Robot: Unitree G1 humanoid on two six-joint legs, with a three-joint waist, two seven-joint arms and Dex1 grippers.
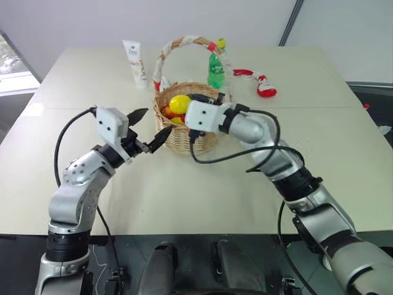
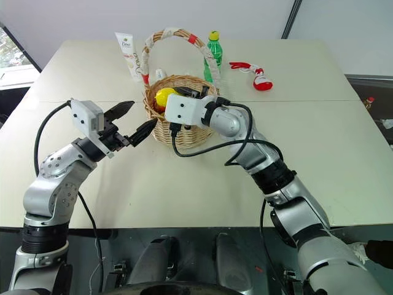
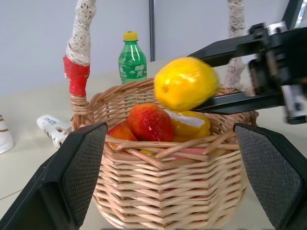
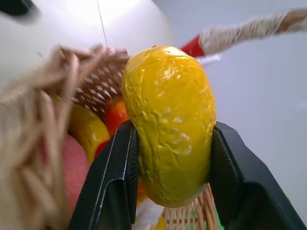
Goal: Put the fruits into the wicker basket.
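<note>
Now, from the left eye view you see the right gripper (image 1: 199,98) reaching over the rim of the wicker basket (image 1: 184,132), with the lemon (image 1: 180,104) clamped between its two black fingers just above the fruit already inside. The left gripper (image 1: 146,129) waits just beside the basket wall on your left, its fingers spread wide and empty. Behind the basket stand a green bottle (image 1: 215,67) and a white tube (image 1: 136,62), and a red-and-white curved item (image 1: 261,83) lies further to the right; none of them belongs to the task. In the left wrist view the lemon hangs over the basket opening, above a red apple (image 3: 149,121) and what is probably the mango (image 3: 189,125), though that one is half hidden. In the right wrist view the pads hold the lemon at its two long sides, near the middle. I judge it to be light and hollow, with a stiff, slightly wrinkled skin, so it will not be crushed, but an oval shape can turn between flat pads. Taking it across the narrow middle, as it is now, looks to me the safest, and you should open the fingers only when it is low inside the rim.
</note>
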